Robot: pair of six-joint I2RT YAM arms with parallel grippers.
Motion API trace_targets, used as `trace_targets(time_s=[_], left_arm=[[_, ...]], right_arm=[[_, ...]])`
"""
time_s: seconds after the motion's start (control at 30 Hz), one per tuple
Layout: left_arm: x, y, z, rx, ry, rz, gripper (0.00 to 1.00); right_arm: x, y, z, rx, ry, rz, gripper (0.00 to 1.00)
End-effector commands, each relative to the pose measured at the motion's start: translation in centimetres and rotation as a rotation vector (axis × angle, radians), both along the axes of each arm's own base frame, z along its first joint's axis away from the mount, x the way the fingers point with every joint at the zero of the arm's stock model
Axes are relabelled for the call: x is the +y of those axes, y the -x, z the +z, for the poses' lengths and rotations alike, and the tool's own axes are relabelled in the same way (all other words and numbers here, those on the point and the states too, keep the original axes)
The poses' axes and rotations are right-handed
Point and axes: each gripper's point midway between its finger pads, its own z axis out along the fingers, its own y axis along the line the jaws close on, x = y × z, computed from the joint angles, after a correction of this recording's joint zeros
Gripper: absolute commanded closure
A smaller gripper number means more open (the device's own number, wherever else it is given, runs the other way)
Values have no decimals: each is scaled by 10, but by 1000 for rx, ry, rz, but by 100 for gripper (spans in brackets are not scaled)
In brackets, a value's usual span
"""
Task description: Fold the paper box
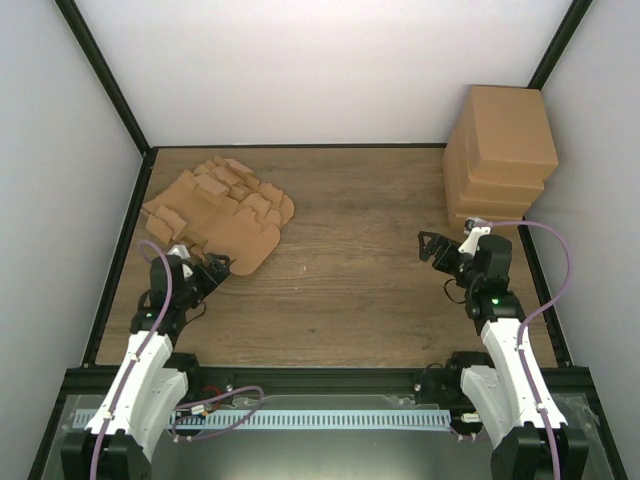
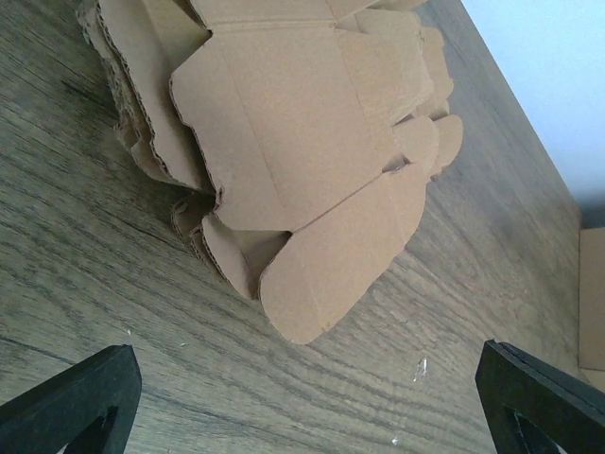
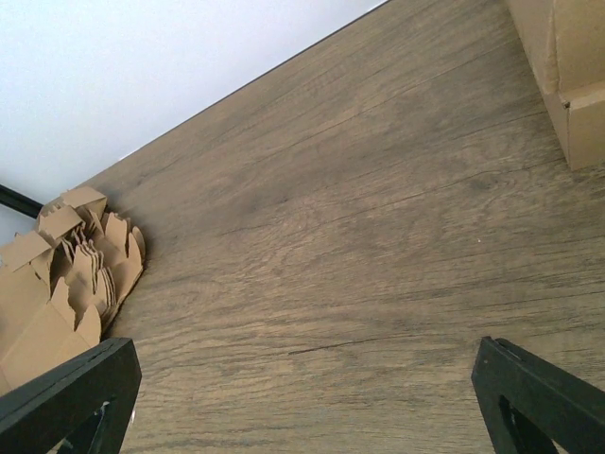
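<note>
A pile of flat cardboard box sheets (image 1: 222, 208) lies at the far left of the wooden surface (image 1: 350, 290), the sheets fanned loosely over one another and none of them folded up. The left gripper (image 1: 208, 272) sits low just in front of the near edge of that pile, its jaws spread wide and holding nothing. In the left wrist view the rounded flap of the top sheet (image 2: 302, 161) points toward the gap between the jaws, with a strip of bare wood between flap and gripper. The right gripper (image 1: 438, 252) hangs over the right side of the surface, likewise spread wide and empty, aimed leftward across the wood. Beyond it, in the far right corner, stands a stack of folded boxes (image 1: 502, 150), closed and piled one on another, apart from the right gripper
</note>
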Motion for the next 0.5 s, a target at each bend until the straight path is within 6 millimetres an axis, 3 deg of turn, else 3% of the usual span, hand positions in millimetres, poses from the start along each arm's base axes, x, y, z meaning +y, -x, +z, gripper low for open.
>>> trace_targets(time_s=[0.0,0.23,0.47], left_arm=[[-5,3,-3,11,-4,-40,0],[-20,-3,0,28,72,-97,0],[-54,-8,-12,152,308,-175,0]], right_arm=[[3,0,10,-21,-5,10,0],[5,1,10,-28,-15,19,0],[6,3,8,-28,-28,25,0]])
